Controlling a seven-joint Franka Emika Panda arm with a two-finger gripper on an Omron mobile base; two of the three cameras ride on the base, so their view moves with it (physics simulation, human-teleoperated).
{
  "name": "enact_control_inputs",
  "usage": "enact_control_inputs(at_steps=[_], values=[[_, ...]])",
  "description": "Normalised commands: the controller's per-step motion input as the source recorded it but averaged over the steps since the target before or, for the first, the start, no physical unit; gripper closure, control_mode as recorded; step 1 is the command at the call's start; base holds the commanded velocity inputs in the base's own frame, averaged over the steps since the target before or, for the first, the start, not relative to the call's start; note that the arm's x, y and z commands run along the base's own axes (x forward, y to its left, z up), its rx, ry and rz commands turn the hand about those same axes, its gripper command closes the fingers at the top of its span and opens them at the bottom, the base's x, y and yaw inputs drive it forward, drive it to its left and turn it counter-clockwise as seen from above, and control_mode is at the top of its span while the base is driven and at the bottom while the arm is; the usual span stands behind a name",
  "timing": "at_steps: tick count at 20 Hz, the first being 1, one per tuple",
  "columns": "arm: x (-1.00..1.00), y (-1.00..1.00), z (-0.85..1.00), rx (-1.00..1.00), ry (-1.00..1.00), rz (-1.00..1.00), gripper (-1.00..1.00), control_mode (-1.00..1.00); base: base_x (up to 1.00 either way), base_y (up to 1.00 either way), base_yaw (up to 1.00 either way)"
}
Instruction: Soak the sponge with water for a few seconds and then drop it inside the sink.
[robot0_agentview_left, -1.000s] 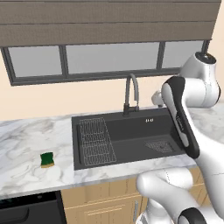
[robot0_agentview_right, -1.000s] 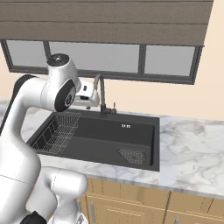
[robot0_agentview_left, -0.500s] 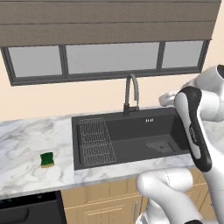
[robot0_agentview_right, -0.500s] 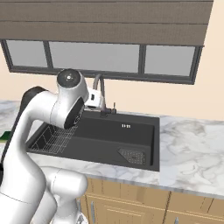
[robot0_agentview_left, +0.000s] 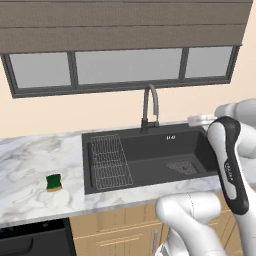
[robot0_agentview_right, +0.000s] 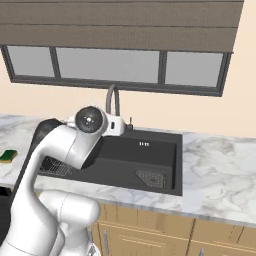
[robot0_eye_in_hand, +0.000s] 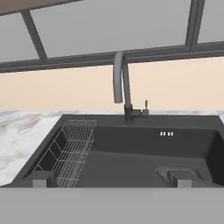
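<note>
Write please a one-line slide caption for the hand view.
Open gripper faces the matte black rectangular sink, its wire rack and dark curved faucet.

Base views behind arm, left and right, sharing the sink (robot0_agentview_left: 150, 150), hand view close, facing faucet (robot0_eye_in_hand: 124, 87)

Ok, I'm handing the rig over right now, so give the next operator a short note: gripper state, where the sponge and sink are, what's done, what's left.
Gripper: open, empty, raised in front of the sink and facing the faucet.
Sponge: on the marble counter left of the sink, untouched, apart from the basin.
Sink: wire rack in its left part, drain at the right; no water runs from the faucet.
Done: nothing yet.
Left: fetch the sponge, turn on the water, soak it, drop it in the sink.
</note>
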Motion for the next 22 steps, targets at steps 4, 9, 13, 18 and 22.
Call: enact_control_inputs(at_steps=[4, 9, 13, 18, 22], values=[[0.00, -0.14, -0.13, 0.02, -0.16, 0.00, -1.00, -1.00, 0.00, 0.00, 0.00], [0.00, -0.07, -0.10, 0.01, -0.16, 0.00, -1.00, -1.00, 0.00, 0.00, 0.00], [0.00, -0.19, 0.00, 0.00, -0.08, 0.05, -1.00, -1.00, 0.00, 0.00, 0.00], [0.09, -0.20, 0.00, 0.00, -0.01, 0.09, -1.00, -1.00, 0.00, 0.00, 0.00], [0.02, 0.00, 0.00, 0.00, 0.00, 0.11, -1.00, -1.00, 0.00, 0.00, 0.00]])
